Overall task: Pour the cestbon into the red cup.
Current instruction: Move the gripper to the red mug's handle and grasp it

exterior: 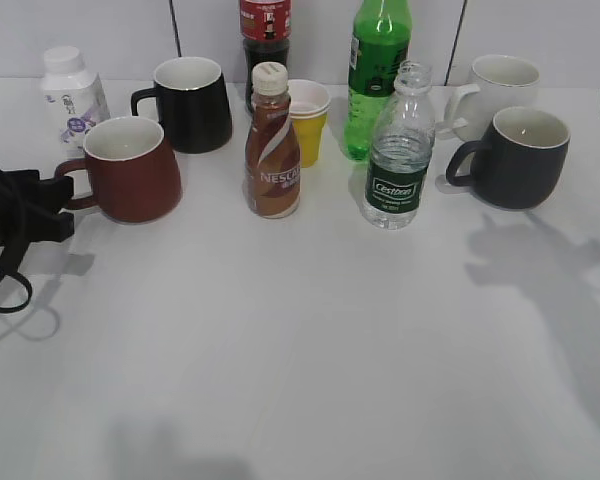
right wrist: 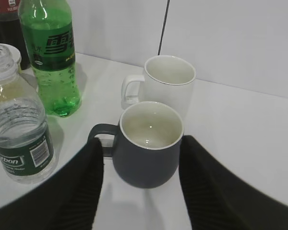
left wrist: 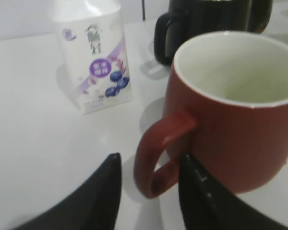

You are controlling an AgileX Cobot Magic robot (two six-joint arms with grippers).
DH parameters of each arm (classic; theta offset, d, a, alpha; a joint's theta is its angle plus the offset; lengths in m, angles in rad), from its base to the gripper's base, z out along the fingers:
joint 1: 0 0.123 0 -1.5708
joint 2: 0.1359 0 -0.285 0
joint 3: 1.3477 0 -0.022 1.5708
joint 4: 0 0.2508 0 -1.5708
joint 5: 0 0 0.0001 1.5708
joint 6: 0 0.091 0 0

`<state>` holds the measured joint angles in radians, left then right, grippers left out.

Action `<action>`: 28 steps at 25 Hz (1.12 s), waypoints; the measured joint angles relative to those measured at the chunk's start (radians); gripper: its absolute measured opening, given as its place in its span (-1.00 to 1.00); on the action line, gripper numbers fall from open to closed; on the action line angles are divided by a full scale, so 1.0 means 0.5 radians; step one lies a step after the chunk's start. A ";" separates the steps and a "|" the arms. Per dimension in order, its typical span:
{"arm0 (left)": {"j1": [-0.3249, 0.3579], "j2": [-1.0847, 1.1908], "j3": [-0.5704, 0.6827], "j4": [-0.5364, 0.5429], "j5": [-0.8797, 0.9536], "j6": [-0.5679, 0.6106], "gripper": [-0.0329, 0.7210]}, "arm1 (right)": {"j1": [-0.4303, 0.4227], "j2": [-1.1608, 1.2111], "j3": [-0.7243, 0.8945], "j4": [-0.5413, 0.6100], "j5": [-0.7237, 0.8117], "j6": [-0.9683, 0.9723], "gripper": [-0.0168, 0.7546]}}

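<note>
From the slanted exterior view the whole white table [exterior: 310,350] is laid out: the cestbon [exterior: 397,150], a clear ribbed plastic bottle with a dark green label and no cap, stands upright right of centre, just in front of a taller bright green bottle [exterior: 377,75], while the red cup [exterior: 130,168] sits well apart from it at the left, squat, glossy and wider at the base. Between them stand a brown Nescafe bottle [exterior: 273,145] and a small yellow paper cup [exterior: 309,120], with a black mug [exterior: 192,103] and a dark cola bottle [exterior: 265,40] behind. The left wrist view adds what that view cannot: the red cup [left wrist: 235,120] has a matte white, empty inside, and its loop handle [left wrist: 156,155] lies between the two dark fingers of the left gripper [left wrist: 151,191], whose jaws stand apart around the handle without clearly pinching it. A small white milk carton-shaped bottle [left wrist: 96,62] with purple and blue fruit print stands beside it. The right wrist view shows the right gripper [right wrist: 141,191] with ribbed black pads spread wide on either side of a dark grey mug [right wrist: 149,143], holding nothing; a white mug [right wrist: 165,81] stands just behind. The cestbon [right wrist: 19,129] appears at that view's left edge, outside the jaws, mostly empty-looking near its neck.
</note>
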<state>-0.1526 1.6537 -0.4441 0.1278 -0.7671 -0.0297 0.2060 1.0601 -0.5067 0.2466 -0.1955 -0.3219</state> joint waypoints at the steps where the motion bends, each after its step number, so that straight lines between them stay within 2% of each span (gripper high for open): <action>1: 0.000 0.026 0.000 -0.004 -0.041 -0.004 -0.07 | 0.000 0.000 0.000 -0.006 0.000 0.000 0.05; 5: -0.004 0.117 0.000 -0.061 -0.097 -0.008 -0.04 | 0.000 0.000 0.000 -0.019 -0.002 0.000 0.05; 28: -0.004 0.433 -0.022 -0.070 -0.524 -0.010 -0.06 | 0.000 0.000 0.000 -0.077 -0.006 0.000 0.05</action>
<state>-0.1544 1.8701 -0.4550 0.0928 -1.0289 -0.0346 0.2060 1.0601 -0.5067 0.2083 -0.1982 -0.3219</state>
